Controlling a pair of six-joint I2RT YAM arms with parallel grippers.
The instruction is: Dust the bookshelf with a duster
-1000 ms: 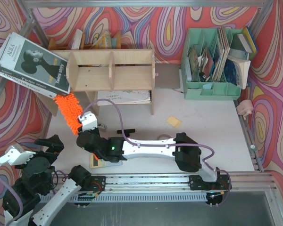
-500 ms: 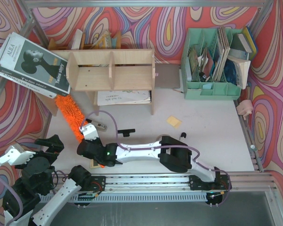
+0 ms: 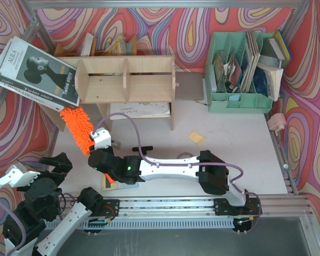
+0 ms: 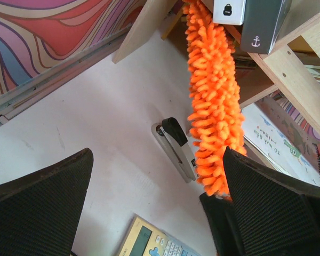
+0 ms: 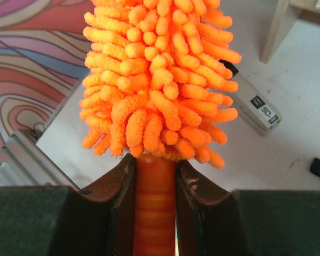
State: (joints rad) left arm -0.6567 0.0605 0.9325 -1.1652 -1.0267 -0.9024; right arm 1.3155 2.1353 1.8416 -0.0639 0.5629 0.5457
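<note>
The bookshelf (image 3: 125,80) is a low plywood unit with upright dividers at the back left. The orange fluffy duster (image 3: 77,127) slants from my right gripper (image 3: 100,145) up to the shelf's lower left corner, under a leaning book. In the right wrist view my right gripper (image 5: 154,200) is shut on the duster's orange handle, with the fluffy head (image 5: 157,80) straight ahead. My left gripper (image 3: 38,170) is open and empty at the near left. In its wrist view the duster (image 4: 213,106) hangs in front of the shelf's leg (image 4: 288,80), and my left gripper (image 4: 160,213) is spread wide.
A large grey book (image 3: 34,74) leans on the shelf's left end. A stapler (image 4: 178,149) and a calculator (image 4: 154,242) lie near the duster. A mint-green organizer (image 3: 240,98) stands at the back right. A yellow note (image 3: 197,137) lies mid-table. Papers (image 3: 138,110) lie under the shelf.
The right arm drew the duster back toward the near edge, then pushed it forward again to the shelf's left corner. The left arm has not moved.
</note>
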